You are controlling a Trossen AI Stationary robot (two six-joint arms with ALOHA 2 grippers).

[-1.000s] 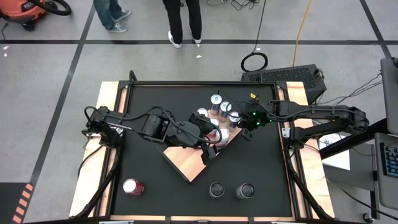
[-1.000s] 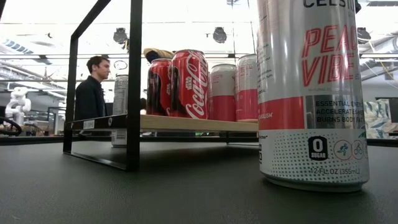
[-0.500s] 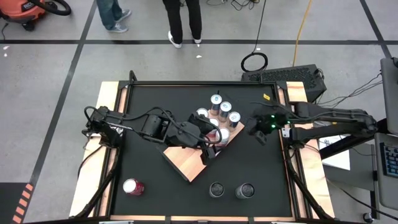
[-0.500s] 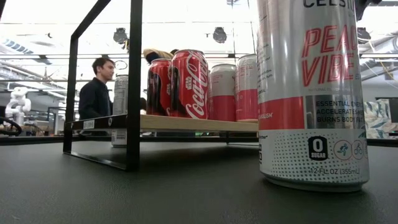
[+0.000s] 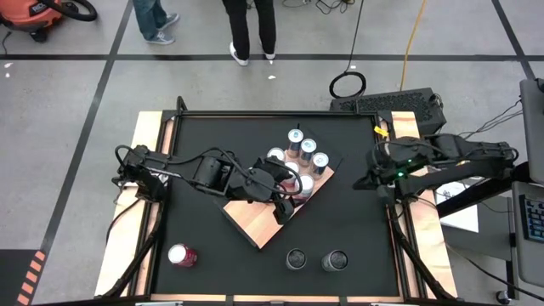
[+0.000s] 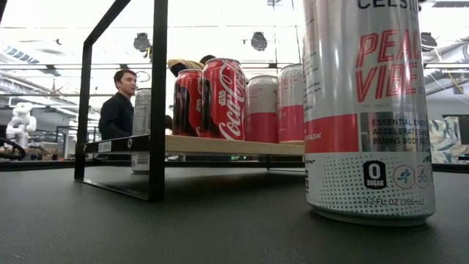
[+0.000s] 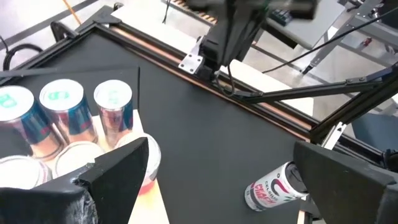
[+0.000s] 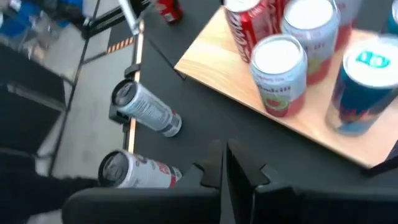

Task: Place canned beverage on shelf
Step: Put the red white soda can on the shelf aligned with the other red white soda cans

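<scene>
Several cans stand bunched on one end of the shelf (image 5: 255, 223), a light-brown wooden board with a thin black edge set askew in the middle of the black worktop (image 5: 357, 229). Among them are a red Coca-Cola can (image 6: 223, 100), pink-and-white cans (image 8: 277, 73) and blue-topped cans (image 7: 65, 115). The shelf's other end lies bare. The left hand (image 5: 287, 194) hangs over the shelf beside the cluster, fingers spread wide around nothing. The right hand (image 5: 371, 174), pinched shut and empty, sits near the worktop's right edge, well apart from the shelf. Two silver cans (image 5: 296, 257) stand along the near edge, and a red can (image 5: 182, 255) stands near the left corner. Beyond the worktop, grey floor; people's legs (image 5: 252, 30) stand there.
</scene>
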